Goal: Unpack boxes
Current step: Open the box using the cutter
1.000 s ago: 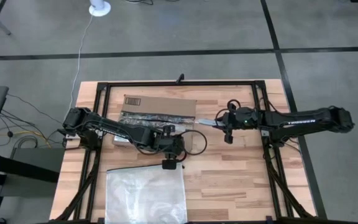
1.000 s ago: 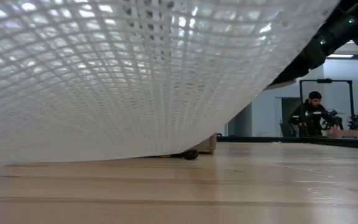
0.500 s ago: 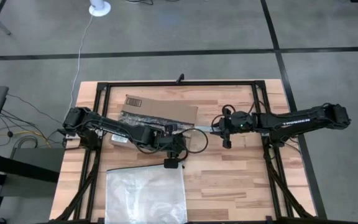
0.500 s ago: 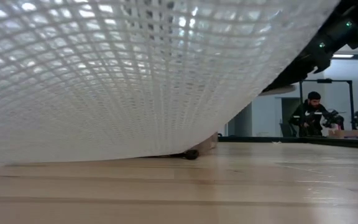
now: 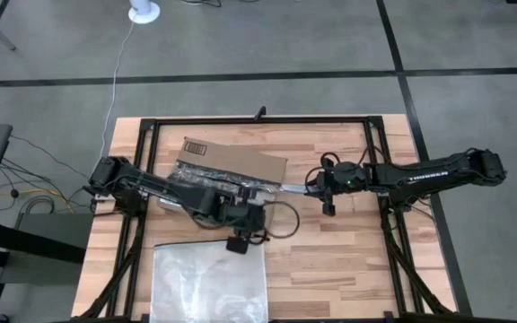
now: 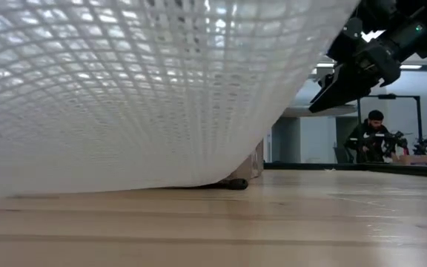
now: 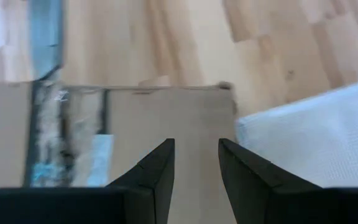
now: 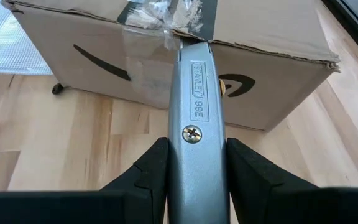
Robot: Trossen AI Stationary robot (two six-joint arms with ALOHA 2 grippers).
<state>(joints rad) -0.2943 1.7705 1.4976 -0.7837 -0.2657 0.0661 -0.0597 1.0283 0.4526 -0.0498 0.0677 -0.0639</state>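
Cutting the tape on the brown cardboard shipping box [image 5: 232, 161] with a grey metal utility knife [image 8: 197, 124].

From above, the box lies on the pale wooden table [image 5: 348, 260], towards its far edge; the right gripper [image 5: 323, 182] is just beside the box's right end and the left gripper [image 5: 240, 215] at its near side, with a clear plastic zip bag [image 5: 209, 283] nearer still. Low down, the bag hides most of the box. The left wrist camera shows narrow, empty jaws over the box top. The right wrist camera shows jaws squeezing the knife, its tip at the dark tape strip [image 8: 166, 12]. I think the box could slide if pushed, or the blade could cut what is inside.
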